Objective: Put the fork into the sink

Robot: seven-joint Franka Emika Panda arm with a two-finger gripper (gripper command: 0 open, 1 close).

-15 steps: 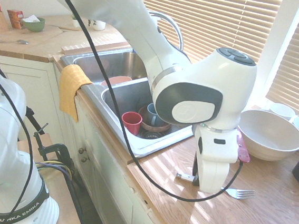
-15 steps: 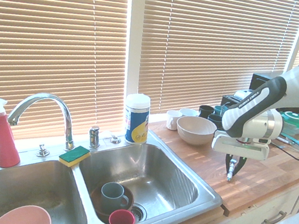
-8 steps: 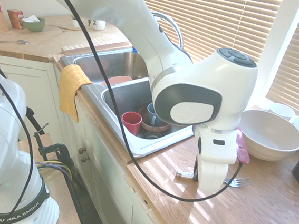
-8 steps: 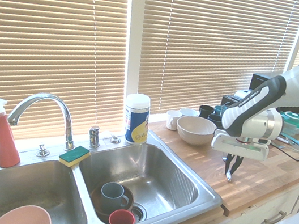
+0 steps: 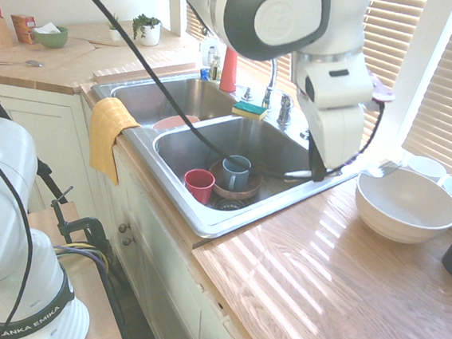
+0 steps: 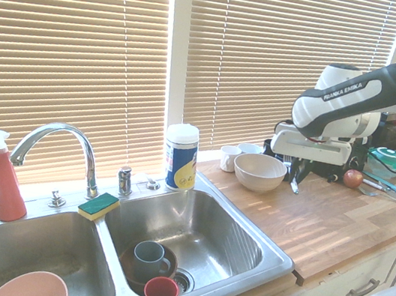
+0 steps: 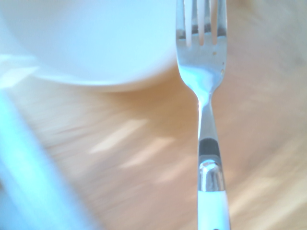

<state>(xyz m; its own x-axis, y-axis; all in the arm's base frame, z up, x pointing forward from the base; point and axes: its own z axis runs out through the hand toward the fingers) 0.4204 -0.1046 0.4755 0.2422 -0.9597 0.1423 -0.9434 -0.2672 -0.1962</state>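
Risk first: the fork (image 7: 204,120) was pinched only at its white handle, tines sticking out sideways, so it could pivot or slip out over the bench (image 5: 343,285) before it got across. It could also clip the big white bowl (image 5: 405,204) just beside it. Inside the sink (image 5: 205,216), the near basin was already crowded with a red cup (image 5: 200,185) and a grey mug (image 5: 236,172) sitting in a brown dish, so a drop from that height would likely bounce off them.

Gripper (image 5: 319,172) was shut on the fork handle. Fork was in the air, off the bench, over the wooden counter next to the white bowl; tines (image 5: 378,170) reached toward the bowl.

Arm pose: hand raised well above the bench, pointing steeply down with a slight tilt, big white wrist housing above the counter, right of the sink. In the second exterior view the gripper (image 6: 295,181) hung just beside the bowl (image 6: 258,172), well right of the faucet (image 6: 58,141).
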